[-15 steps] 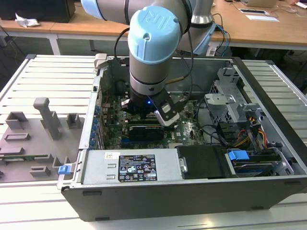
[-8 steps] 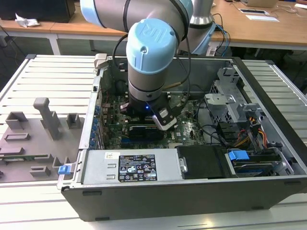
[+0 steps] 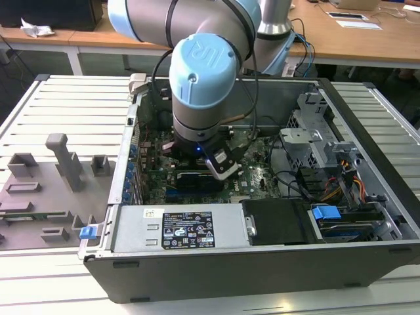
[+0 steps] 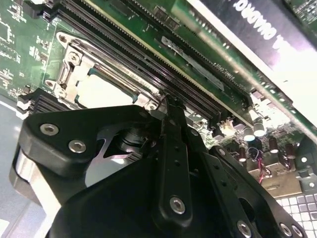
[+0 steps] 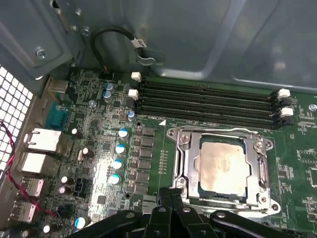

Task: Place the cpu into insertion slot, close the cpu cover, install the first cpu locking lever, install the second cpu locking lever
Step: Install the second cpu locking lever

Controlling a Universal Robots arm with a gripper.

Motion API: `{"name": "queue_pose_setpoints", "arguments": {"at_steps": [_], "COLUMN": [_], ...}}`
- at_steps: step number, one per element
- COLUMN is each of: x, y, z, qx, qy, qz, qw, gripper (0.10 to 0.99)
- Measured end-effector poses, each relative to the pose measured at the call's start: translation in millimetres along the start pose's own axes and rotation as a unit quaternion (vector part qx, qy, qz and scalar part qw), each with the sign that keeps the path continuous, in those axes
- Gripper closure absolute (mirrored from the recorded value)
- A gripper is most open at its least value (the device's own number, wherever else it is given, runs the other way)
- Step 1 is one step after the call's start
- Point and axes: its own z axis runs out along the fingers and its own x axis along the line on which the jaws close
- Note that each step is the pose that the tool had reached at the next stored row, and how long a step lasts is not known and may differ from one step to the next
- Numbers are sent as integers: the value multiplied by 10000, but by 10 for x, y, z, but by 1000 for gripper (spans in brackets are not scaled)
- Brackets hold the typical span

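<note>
The cpu [image 5: 223, 166] lies flat in the insertion slot [image 5: 179, 135] on the green board, its silvery top showing through the window of the cpu cover [image 5: 260, 168]. The cover lies down around the chip. My gripper [image 5: 171, 194] hovers just off the socket's near edge, its two black fingers pressed together with nothing between them. In the second wrist view the cpu [image 4: 101, 91] and cpu cover [image 4: 69, 67] lie to the left of the fingertip of the gripper [image 4: 171, 103]. In the exterior view the arm's wrist [image 3: 200, 85] hangs over the board inside the open computer case.
Black memory slots [image 5: 208, 99] run beside the socket. A long black card [image 4: 267, 20] crosses the board close by. The case walls [image 3: 367, 131], a power supply [image 3: 177, 230] and drive cages [image 3: 328, 157] hem the board in. A grey fixture plate [image 3: 46, 190] lies outside, at the exterior view's left.
</note>
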Motion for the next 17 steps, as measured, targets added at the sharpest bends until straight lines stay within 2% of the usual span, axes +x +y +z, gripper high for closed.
{"name": "queue_pose_setpoints", "arguments": {"at_steps": [5,12,17], "x": [20,58,56], "y": [16,-1,8], "z": [37,25,-4], "qx": [-32,-33,-39], "qy": [-3,-4,-6], "qz": [-1,1,-1], "qw": [10000,10000,10000], "gripper": [980,980,980]}}
